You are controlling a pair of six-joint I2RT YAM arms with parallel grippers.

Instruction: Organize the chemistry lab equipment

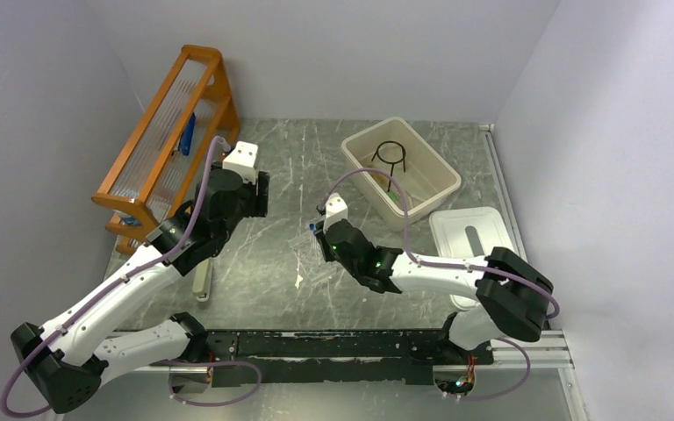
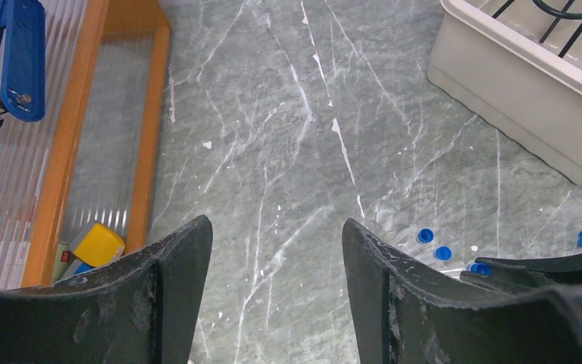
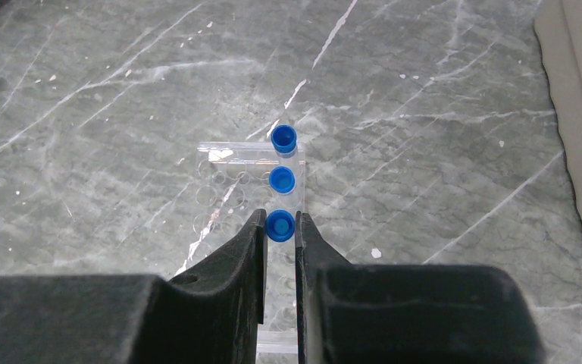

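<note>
At the bottom centre of my right wrist view, the right gripper (image 3: 280, 221) pinches narrowly on the nearest blue-capped clear tube (image 3: 281, 227), which stands in a clear plastic rack (image 3: 227, 163) on the grey marbled table (image 3: 424, 91). Two more blue-capped tubes (image 3: 282, 180) stand in the same row just beyond it. In my left wrist view the left gripper (image 2: 273, 235) is spread wide above the table, gripping nothing. Farther off, at the upper right of the overhead frame, I see a black wire ring with stem (image 1: 390, 156) inside a beige plastic tub (image 1: 430, 151); the orange wooden rack (image 1: 162, 140) stands at the upper left
</note>
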